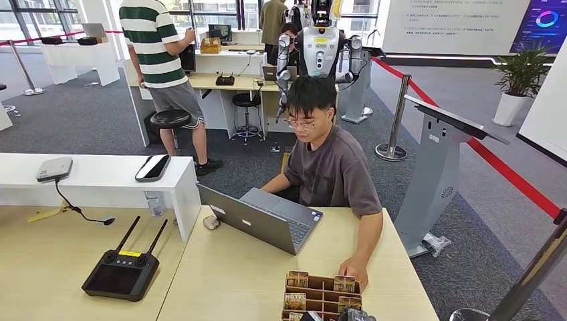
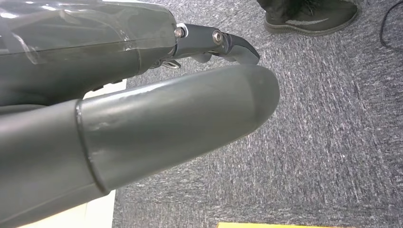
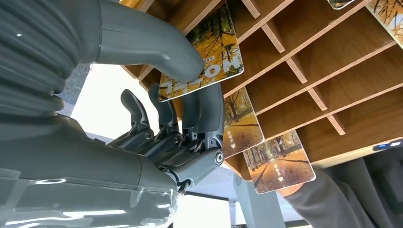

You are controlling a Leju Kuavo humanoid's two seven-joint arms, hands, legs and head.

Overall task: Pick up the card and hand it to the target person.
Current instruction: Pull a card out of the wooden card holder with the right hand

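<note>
Broadly, the pale wooden surface [image 1: 227,281] runs across the near part of the head view, and a seated person [image 1: 327,170] in a grey T-shirt sits at its far edge behind an open grey laptop [image 1: 257,217]. One of the person's hands [image 1: 353,273] rests on the far right corner of the wooden card rack [image 1: 323,289], which stands at the near edge of the surface, right of its middle. The rack is split into many small compartments, and several hold autumn-tree cards standing upright. A black remote controller [image 1: 122,271] with two raised antennas lies toward the near left, on the adjoining part of the surface, and a small round mouse [image 1: 211,222] sits just beside the laptop's left corner.

The right hand [image 3: 190,102] is at the rack: its thick grey thumb presses on the printed face of one card [image 3: 209,57] while the darker fingers [image 3: 209,107] sit behind it, so the card is pinched between them. That card is tilted, partly in front of the rack's compartments; other cards [image 3: 278,161] stand in compartments nearby.

The left hand [image 2: 180,114] hangs over grey carpet [image 2: 328,133], thumb and one dark finger extended, holding nothing; a black shoe [image 2: 309,16] is near.
</note>
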